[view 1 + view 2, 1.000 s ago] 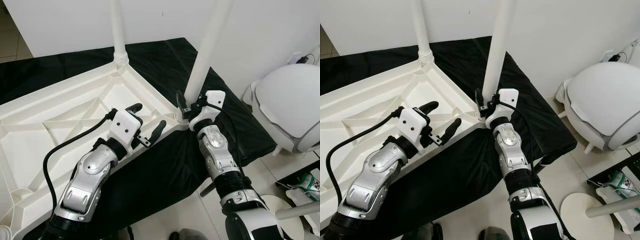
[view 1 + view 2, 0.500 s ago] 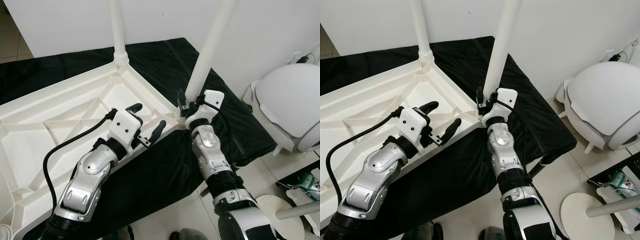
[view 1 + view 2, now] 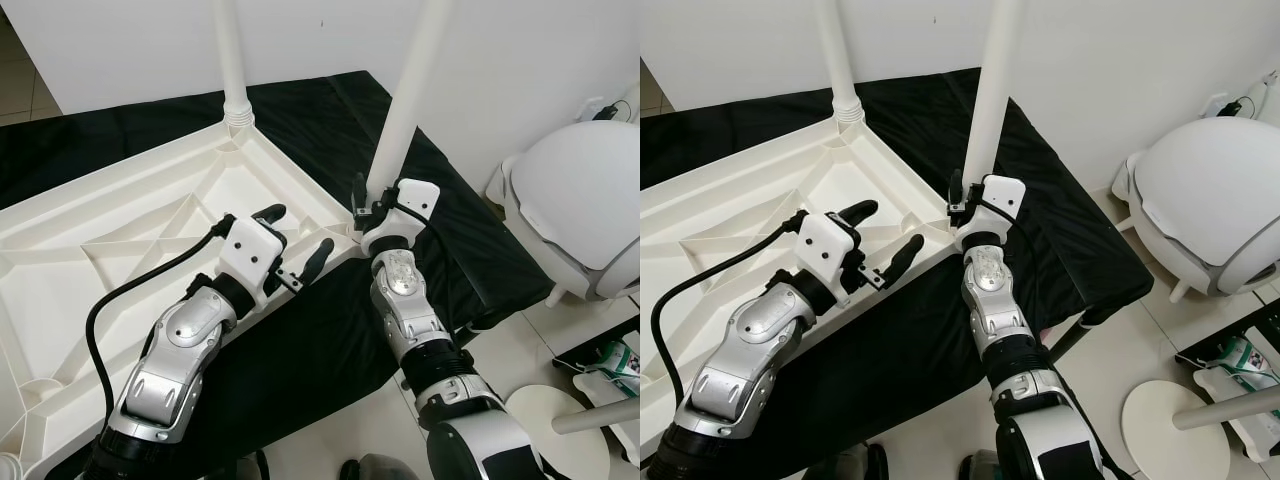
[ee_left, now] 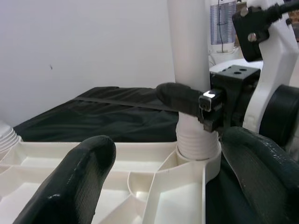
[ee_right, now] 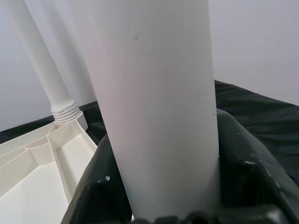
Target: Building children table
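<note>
Between right gripper (image 3: 368, 200) fingers: white table leg (image 3: 405, 100) is pinched near its base.
Left gripper (image 3: 292, 243): spread, beside tabletop (image 3: 130, 215) corner.

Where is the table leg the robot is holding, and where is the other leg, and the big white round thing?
held table leg (image 3: 400, 120), left eye view, mid shaft.
other table leg (image 3: 229, 50), left eye view, shaft.
white round thing (image 3: 585, 195), left eye view, domed top.

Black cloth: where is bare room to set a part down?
The black cloth lies bare between the far leg and the near leg, and beside the right gripper toward the wall. The corner socket, with the left gripper nearby, is crowded.
</note>
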Robot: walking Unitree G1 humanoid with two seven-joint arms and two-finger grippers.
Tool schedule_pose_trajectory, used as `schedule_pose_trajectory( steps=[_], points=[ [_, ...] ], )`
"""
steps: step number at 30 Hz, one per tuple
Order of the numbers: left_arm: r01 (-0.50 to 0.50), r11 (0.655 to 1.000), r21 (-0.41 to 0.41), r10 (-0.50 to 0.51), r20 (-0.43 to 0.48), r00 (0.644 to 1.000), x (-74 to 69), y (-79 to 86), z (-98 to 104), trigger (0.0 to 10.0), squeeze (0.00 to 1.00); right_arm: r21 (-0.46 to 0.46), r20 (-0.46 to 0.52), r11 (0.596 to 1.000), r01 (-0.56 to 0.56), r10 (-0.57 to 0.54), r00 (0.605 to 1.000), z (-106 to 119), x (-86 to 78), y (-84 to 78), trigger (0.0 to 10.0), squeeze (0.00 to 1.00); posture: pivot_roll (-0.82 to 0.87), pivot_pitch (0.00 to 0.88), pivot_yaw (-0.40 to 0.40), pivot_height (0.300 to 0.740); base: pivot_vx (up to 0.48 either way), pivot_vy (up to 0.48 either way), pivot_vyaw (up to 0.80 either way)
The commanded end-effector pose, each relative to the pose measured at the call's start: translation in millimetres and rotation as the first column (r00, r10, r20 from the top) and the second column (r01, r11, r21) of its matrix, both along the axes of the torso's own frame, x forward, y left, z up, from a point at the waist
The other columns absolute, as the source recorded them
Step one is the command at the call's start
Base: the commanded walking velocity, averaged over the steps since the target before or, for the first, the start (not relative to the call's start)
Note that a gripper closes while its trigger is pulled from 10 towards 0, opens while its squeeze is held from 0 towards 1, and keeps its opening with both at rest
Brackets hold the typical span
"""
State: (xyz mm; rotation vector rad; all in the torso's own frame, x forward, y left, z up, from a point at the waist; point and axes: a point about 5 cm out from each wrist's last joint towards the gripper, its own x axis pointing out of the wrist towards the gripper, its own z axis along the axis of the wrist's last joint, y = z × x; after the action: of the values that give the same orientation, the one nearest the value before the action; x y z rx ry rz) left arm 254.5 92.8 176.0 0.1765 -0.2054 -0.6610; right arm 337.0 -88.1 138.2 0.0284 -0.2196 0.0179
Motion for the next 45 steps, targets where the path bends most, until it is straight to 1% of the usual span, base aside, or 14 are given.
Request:
schedule_pose_trajectory(
  steps=[1,2,3,4,5,9,17,19,24,27,30,32,37,45],
  points=[
    [0.029,1.000,0.010,-0.029,-0.013,0.999,1.2,-5.3,-2,10.0,0.00,-0.046,-0.175,0.995,0.083,-0.090,0.981,-38,-8.3,-21.7,10.0,0.00,-0.01,0.054,0.016,0.740,0.000,0.000,0.00],
    [0.034,0.999,0.008,-0.034,-0.010,0.999,2.5,-7.1,-2,10.0,0.00,-0.052,-0.128,0.995,0.082,-0.089,0.988,-28,-6.6,-22.3,10.0,0.00,-0.01,0.053,0.016,0.740,0.000,0.000,0.00],
    [0.034,0.999,0.008,-0.034,-0.010,0.999,2.5,-7.1,-2,10.0,0.00,-0.052,-0.128,0.995,0.082,-0.089,0.988,-28,-6.6,-22.3,10.0,0.00,-0.01,0.053,0.016,0.740,0.000,0.000,0.00],
    [0.041,0.999,0.006,-0.041,-0.005,0.999,5.0,-9.8,-1,10.0,0.00,-0.041,-0.029,0.996,0.074,-0.075,0.997,-2,-3.9,-22.1,10.0,0.00,-0.02,0.045,0.015,0.740,0.000,0.000,0.00],
    [0.041,0.999,0.006,-0.041,-0.005,0.999,5.0,-9.8,-1,10.0,0.00,-0.041,-0.029,0.996,0.074,-0.075,0.997,-2,-3.9,-22.1,10.0,0.00,-0.02,0.045,0.015,0.740,0.000,0.000,0.00],
    [0.049,0.999,0.006,-0.049,-0.001,0.999,7.1,-12.2,-1,10.0,0.00,-0.033,0.051,0.997,0.067,-0.065,0.997,21,-1.4,-21.9,10.0,0.00,-0.03,0.033,0.016,0.740,0.000,0.000,0.00],
    [0.055,0.998,0.003,-0.055,0.002,0.998,8.6,-14.8,0,10.0,0.00,-0.011,0.065,0.998,0.063,-0.062,0.996,29,-0.1,-20.5,10.0,0.00,-0.03,0.024,0.014,0.740,0.000,0.000,0.00],
    [0.055,0.998,0.004,-0.055,0.003,0.998,9.0,-15.0,0,10.0,0.00,-0.017,0.067,0.998,0.061,-0.059,0.996,28,-0.6,-19.5,10.0,0.00,-0.03,0.022,0.012,0.740,0.000,0.000,0.00],
    [0.056,0.998,0.002,-0.056,0.005,0.998,9.2,-15.1,-1,10.0,0.00,-0.020,0.007,0.998,0.056,-0.056,0.998,16,-4.5,-19.1,10.0,0.00,-0.03,0.018,0.009,0.740,0.000,0.000,0.00],
    [0.058,0.998,0.003,-0.058,0.004,0.998,8.5,-15.7,-1,10.0,0.00,0.006,-0.046,0.997,0.076,-0.075,0.996,7,-3.5,-21.9,10.0,0.00,-0.03,0.017,0.010,0.740,0.000,0.000,0.00],
    [0.058,0.998,0.003,-0.058,0.004,0.998,8.4,-15.8,-1,10.0,0.00,0.014,-0.058,0.996,0.084,-0.083,0.995,5,-3.1,-22.8,10.0,0.00,-0.03,0.017,0.010,0.740,0.000,0.000,0.00],
    [0.057,0.998,0.004,-0.057,0.005,0.998,8.8,-15.2,-1,10.0,0.00,0.047,-0.092,0.986,0.158,-0.153,0.984,1,-1.6,-28.5,10.0,0.00,-0.02,0.019,0.013,0.740,0.000,0.000,0.00],
    [0.058,0.998,0.005,-0.058,0.005,0.998,8.8,-14.5,-1,10.0,0.00,0.057,-0.129,0.970,0.234,-0.225,0.966,-6,-1.8,-33.0,10.0,0.00,-0.03,0.023,0.019,0.740,0.000,0.000,0.00],
    [0.062,0.998,0.006,-0.062,0.005,0.998,8.8,-14.7,0,10.0,0.00,0.016,-0.164,0.976,0.217,-0.211,0.963,-16,0.0,-28.7,10.0,0.00,-0.03,0.033,0.023,0.740,0.000,0.000,0.00]
  ],
)
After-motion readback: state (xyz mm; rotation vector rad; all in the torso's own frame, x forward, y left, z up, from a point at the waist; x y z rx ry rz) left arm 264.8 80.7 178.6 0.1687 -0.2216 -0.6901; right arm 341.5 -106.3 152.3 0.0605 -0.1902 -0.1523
